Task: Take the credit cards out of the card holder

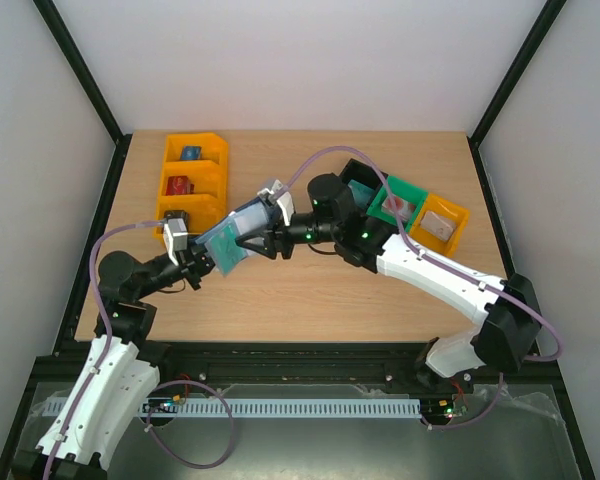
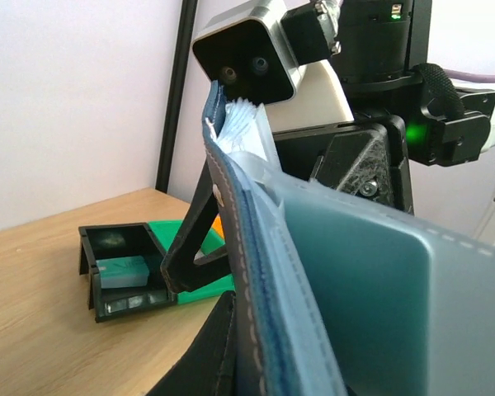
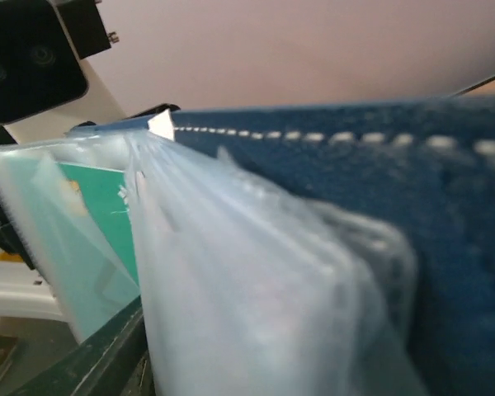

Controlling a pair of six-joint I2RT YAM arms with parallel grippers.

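Note:
The dark navy card holder (image 1: pixel 230 240) hangs open above the table's left middle, and my left gripper (image 1: pixel 202 252) is shut on its lower end. In the left wrist view its stitched navy edge (image 2: pixel 247 272) rises between my jaws. A teal credit card (image 3: pixel 99 214) sits in clear plastic sleeves (image 3: pixel 256 305) that fan out from the holder (image 3: pixel 379 165). My right gripper (image 1: pixel 263 232) straddles the holder's upper end. One of its black fingers (image 2: pixel 190 243) stands a little off the holder's outer side, so the jaws look open.
An orange bin (image 1: pixel 193 180) with small blue and red items stands at the back left. A black bin (image 1: pixel 360 180), a green bin (image 1: pixel 400 200) and a yellow-orange bin (image 1: pixel 442 222) line the back right. Black frame posts flank the table.

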